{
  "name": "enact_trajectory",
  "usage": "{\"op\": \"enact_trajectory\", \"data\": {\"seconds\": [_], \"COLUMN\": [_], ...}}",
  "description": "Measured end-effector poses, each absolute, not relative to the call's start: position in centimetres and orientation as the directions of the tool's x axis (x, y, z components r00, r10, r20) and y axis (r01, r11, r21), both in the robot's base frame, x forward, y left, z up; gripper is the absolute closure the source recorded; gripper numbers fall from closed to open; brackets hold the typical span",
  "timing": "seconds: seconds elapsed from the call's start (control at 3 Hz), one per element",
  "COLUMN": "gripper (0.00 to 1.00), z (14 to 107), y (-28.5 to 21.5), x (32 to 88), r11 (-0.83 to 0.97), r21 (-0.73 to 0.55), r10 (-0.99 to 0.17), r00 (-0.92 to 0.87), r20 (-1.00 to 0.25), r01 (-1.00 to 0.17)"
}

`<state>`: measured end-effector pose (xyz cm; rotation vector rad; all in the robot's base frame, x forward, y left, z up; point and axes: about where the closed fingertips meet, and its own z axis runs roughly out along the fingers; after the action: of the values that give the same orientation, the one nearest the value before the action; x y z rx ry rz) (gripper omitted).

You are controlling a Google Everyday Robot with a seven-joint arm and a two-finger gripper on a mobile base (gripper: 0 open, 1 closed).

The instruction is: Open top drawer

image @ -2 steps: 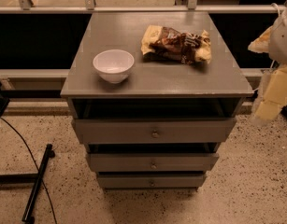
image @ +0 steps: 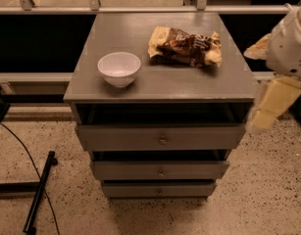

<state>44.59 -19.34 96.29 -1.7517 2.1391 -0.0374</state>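
Note:
The top drawer (image: 160, 137) is the widest grey front of three in a grey cabinet, with a small round metal knob (image: 162, 140) at its centre. A dark gap shows between the drawer front and the cabinet top. My gripper (image: 258, 122) hangs from the white arm (image: 287, 43) at the right side of the cabinet. It is higher than the top drawer's right end and points down and left. It is not touching the knob.
A white bowl (image: 119, 68) and a brown snack bag (image: 187, 46) lie on the cabinet top (image: 160, 87). Two narrower drawers (image: 160, 170) sit below. A black stand and cable (image: 37, 195) lie on the speckled floor at left. A railing (image: 140, 9) runs behind.
My gripper has moved a little left and down, closer to the cabinet's right front corner. The drawers, bowl and bag have not moved.

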Motion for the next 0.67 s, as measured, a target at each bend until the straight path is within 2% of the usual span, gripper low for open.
{"op": "enact_trajectory", "data": {"seconds": [0.33, 0.67], "gripper": [0.0, 0.0], "z": [93.3, 89.9], "y": [-15.4, -14.6], "x": [43.6, 40.9], "r11": [0.152, 0.155], "r21": [-0.283, -0.323], "r10": [-0.937, -0.905], "r00": [-0.047, -0.002], "r20": [-0.347, -0.426], "r01": [-0.947, -0.934]}}
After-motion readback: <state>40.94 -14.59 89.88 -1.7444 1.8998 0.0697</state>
